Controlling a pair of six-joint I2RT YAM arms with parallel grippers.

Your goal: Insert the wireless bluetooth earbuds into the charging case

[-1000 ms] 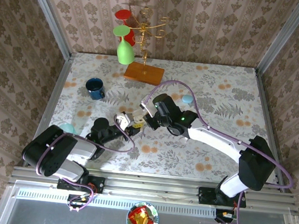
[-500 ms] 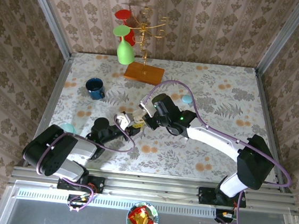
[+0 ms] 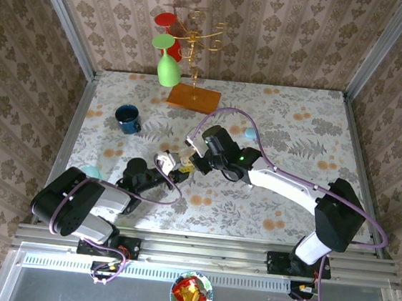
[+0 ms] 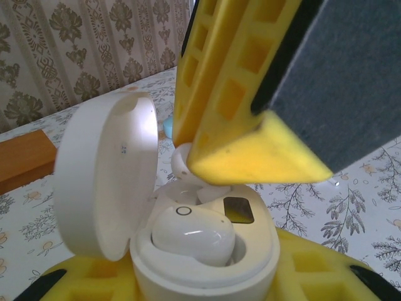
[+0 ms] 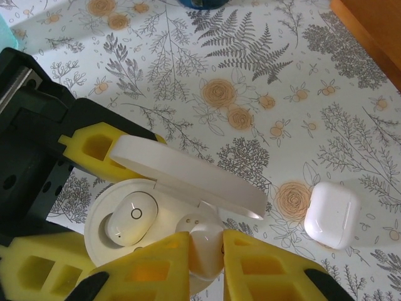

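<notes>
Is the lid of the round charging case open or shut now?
Open. The lid stands raised off the charging case, and a seated earbud shows inside the uncovered body.

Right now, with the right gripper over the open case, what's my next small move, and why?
Probably ease the right gripper straight down a touch. It pinches the second earbud just over the free socket of the charging case, beside the seated earbud, so it looks not yet home; release afterwards.

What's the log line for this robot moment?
left fingers: holding round white plastic charging case, lid open | first glossy white earbud: seated | right fingers: pinching second glossy white earbud over case
</notes>
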